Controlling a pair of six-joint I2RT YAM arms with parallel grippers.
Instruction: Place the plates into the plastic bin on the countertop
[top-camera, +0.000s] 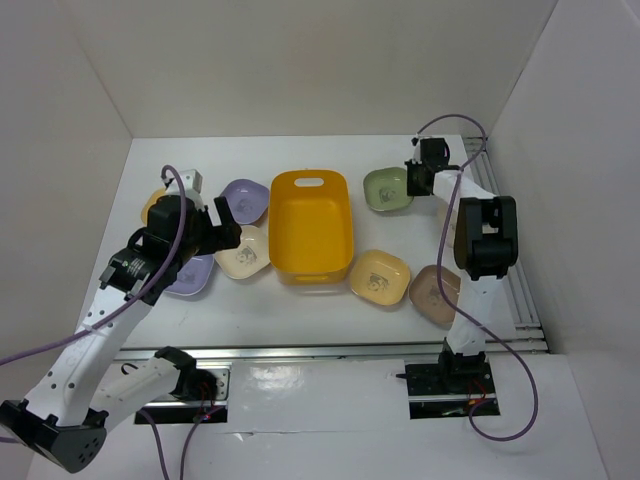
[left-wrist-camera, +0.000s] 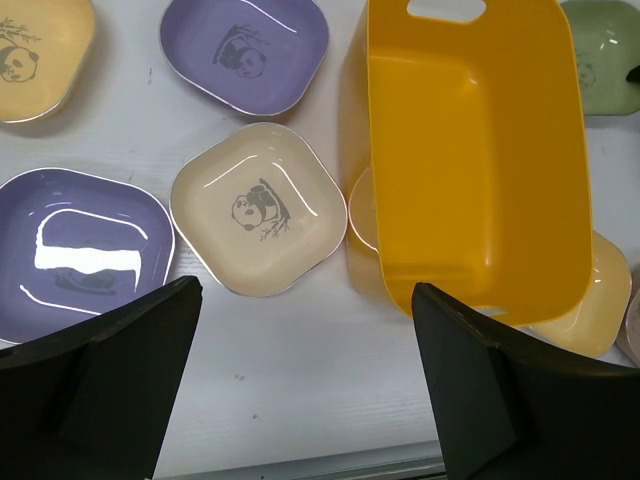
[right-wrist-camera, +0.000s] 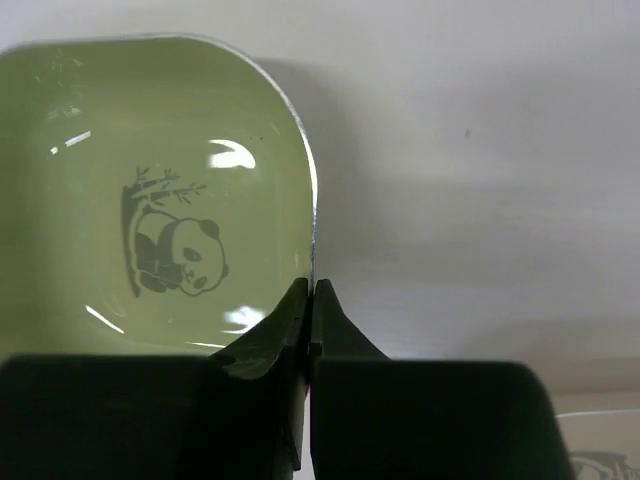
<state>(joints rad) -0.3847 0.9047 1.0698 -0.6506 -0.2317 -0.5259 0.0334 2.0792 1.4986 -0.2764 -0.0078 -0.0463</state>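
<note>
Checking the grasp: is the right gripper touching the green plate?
Touching. The right wrist view shows the right gripper shut on the green plate at its rim.

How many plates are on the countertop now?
7. Left of the bin: yellow plate, far lavender plate, near lavender plate, cream plate. Right: green plate, second yellow plate, brown plate. More may be hidden.

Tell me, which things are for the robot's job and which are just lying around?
For the job: green plate, gripped by the right pincer; far lavender plate; near lavender plate; cream plate; left yellow plate; right yellow plate; brown plate; yellow-orange bin; open left pincer.
Just lying about: purple cables; metal rail.
</note>
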